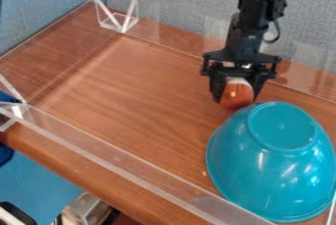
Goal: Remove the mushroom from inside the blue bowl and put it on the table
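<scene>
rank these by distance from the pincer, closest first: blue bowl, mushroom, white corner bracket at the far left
1. mushroom, right at the pincer
2. blue bowl, just in front, toward the camera
3. white corner bracket, far off at the table's back left corner

1. Even, moderately bright light covers the bench (132,96), with no deep darkness on its bare top.
2. Small white glints sit on the blue bowl (270,160), suggesting light from above.
3. Pale reflections streak the clear wall (125,165) along the bench's near edge.
4. The picture is coarse and slightly soft; fine detail on the black pincer (239,82) is lost.
</scene>
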{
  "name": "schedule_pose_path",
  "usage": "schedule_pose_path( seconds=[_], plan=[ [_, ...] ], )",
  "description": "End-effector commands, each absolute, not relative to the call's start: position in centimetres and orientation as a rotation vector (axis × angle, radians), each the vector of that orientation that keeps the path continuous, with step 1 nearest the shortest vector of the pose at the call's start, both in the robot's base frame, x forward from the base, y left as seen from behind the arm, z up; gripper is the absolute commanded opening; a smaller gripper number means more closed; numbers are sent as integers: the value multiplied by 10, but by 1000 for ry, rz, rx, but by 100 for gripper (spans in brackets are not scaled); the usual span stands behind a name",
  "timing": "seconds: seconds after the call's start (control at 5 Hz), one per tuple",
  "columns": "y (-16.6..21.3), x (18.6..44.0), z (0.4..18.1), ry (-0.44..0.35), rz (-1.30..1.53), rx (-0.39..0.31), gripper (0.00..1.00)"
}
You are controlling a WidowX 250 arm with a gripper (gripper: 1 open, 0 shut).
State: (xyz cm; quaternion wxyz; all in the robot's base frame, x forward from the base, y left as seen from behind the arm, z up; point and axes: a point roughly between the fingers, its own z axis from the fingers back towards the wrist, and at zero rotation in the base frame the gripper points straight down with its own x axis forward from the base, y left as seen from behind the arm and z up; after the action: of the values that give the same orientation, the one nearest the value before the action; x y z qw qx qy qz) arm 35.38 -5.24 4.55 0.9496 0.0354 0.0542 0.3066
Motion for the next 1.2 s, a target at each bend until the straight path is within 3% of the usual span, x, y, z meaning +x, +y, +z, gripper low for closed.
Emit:
schedule_pose_path(
  seconds=[0.0, 0.4, 0.6, 1.0],
  plan=[
    [-44, 369, 87, 8, 610, 29, 0],
    [-32, 359, 125, -22, 562, 15, 0],
    [-28, 358, 133, -20, 518, 14, 0],
    [-4, 375, 122, -15, 489, 21, 0]
  ],
)
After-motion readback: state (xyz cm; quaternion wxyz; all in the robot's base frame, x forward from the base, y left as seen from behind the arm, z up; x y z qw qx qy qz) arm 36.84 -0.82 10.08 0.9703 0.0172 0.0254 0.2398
